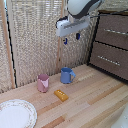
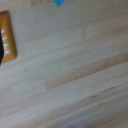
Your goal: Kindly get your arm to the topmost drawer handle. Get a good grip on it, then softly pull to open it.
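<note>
My white arm (image 1: 82,6) hangs at the top of the exterior view. Its gripper (image 1: 71,38) has two small blue fingers (image 1: 65,41) that stand apart with nothing between them, so it is open. It is high above the wooden table. The dark brown drawer cabinet (image 1: 100,35) stands at the exterior view's right. The topmost drawer handle (image 1: 117,31) is a slim silver bar, level across its drawer front. The gripper is well off to the exterior view's left of it, at about the same height. The handle does not show in the wrist view.
A second drawer handle (image 1: 108,58) lies below the top one. A blue mug (image 1: 67,75), a pink mug (image 1: 43,83), an orange block (image 1: 61,95) and a white plate (image 1: 16,114) sit on the table (image 1: 95,105). The wrist view shows table planks and the orange block (image 2: 6,35).
</note>
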